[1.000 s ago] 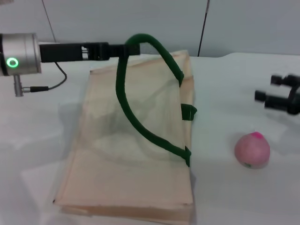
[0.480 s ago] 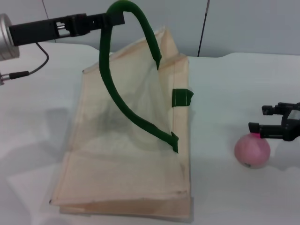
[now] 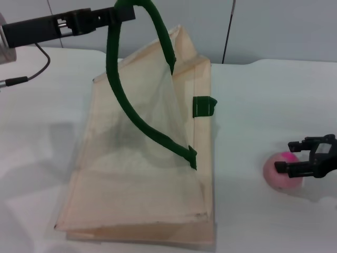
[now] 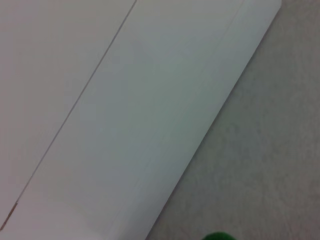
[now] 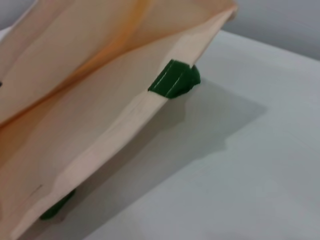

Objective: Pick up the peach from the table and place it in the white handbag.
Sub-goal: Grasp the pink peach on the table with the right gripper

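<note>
The white handbag (image 3: 137,174) lies on the table (image 3: 263,89), its mouth toward the peach. My left gripper (image 3: 125,11) is shut on the upper dark-green rope handle (image 3: 131,110) and holds it high, so the bag's top layer is pulled up like a tent. The peach (image 3: 281,182) rests on the table to the right of the bag. My right gripper (image 3: 288,156) is open, low at the peach, with its fingers not yet around it. The right wrist view shows the bag's edge (image 5: 115,130) and a green handle tab (image 5: 175,80); the peach is out of that view.
A grey wall (image 3: 263,26) stands behind the table. The left arm's cable (image 3: 37,68) hangs at the far left. A strip of bare table lies between the bag and the peach. The left wrist view shows only wall, table and a bit of green handle (image 4: 217,236).
My left gripper has lifted the green handle higher and to the left, opening the bag. My right gripper has come down and forward to the peach.
</note>
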Robot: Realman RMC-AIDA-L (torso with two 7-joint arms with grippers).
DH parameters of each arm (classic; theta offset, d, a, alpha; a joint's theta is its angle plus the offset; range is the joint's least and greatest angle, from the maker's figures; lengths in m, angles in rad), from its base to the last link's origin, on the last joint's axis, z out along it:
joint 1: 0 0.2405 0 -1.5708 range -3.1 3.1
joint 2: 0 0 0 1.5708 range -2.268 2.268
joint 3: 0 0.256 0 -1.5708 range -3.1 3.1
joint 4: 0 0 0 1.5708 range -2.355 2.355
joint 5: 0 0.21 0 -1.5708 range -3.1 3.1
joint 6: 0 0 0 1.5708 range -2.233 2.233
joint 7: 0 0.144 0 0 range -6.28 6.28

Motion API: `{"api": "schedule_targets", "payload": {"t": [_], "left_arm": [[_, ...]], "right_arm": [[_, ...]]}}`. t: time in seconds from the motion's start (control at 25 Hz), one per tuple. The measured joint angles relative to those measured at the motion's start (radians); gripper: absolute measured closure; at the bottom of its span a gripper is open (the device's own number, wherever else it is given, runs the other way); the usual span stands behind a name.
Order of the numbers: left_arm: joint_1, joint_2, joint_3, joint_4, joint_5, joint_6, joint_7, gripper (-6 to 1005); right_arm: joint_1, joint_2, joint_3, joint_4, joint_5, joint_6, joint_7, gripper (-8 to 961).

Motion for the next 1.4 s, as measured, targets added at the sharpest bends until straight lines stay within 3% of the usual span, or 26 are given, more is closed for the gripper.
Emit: {"api": "schedule_targets", "payload": {"t": [0.64, 0.8, 1.4], "left_arm": [[0.005, 0.0, 0.0, 0.0, -0.008, 0.0, 0.0, 864], [0.01, 0.0, 0.0, 0.0, -0.011, 0.0, -0.002, 864], [0.012, 0.002, 0.0, 0.0, -0.013, 0.0, -0.002, 864]], "right_arm": [[0.012, 0.003, -0.039, -0.001, -0.024, 0.014, 0.023, 170], [0.013, 0.003, -0.053, -0.005, -0.025, 0.039, 0.035, 333], [0.022, 0.003, -0.102, -0.012, -0.025, 0.107, 0.035, 475]]}}
